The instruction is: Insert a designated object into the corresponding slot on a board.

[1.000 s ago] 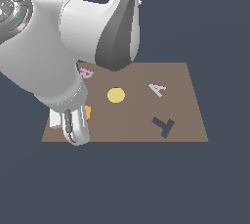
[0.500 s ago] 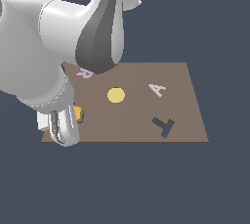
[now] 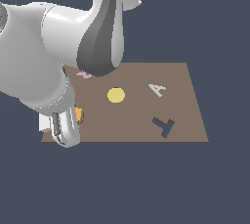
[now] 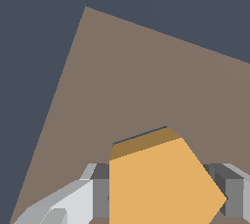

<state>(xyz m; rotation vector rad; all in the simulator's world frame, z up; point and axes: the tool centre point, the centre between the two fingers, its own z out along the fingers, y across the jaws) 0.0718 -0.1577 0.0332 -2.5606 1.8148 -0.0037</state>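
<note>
The orange pentagon piece fills the wrist view between my gripper's two grey fingers, which press on its two sides; the gripper is shut on it. It hangs just above the brown board, with a thin dark line along its far edge. In the exterior view only an orange sliver of the piece shows beside the arm, near the board's corner at that view's left. The arm covers that corner, and the pentagon slot is hidden.
On the board lie a yellow disc, a white letter A and a dark T-shaped cut-out. A pink piece peeks out from behind the arm. The arm's bulky white links hang over the board's left part.
The arm has swung toward the exterior view's left, and the orange piece has shifted a little left with it. The other pieces have not moved.
</note>
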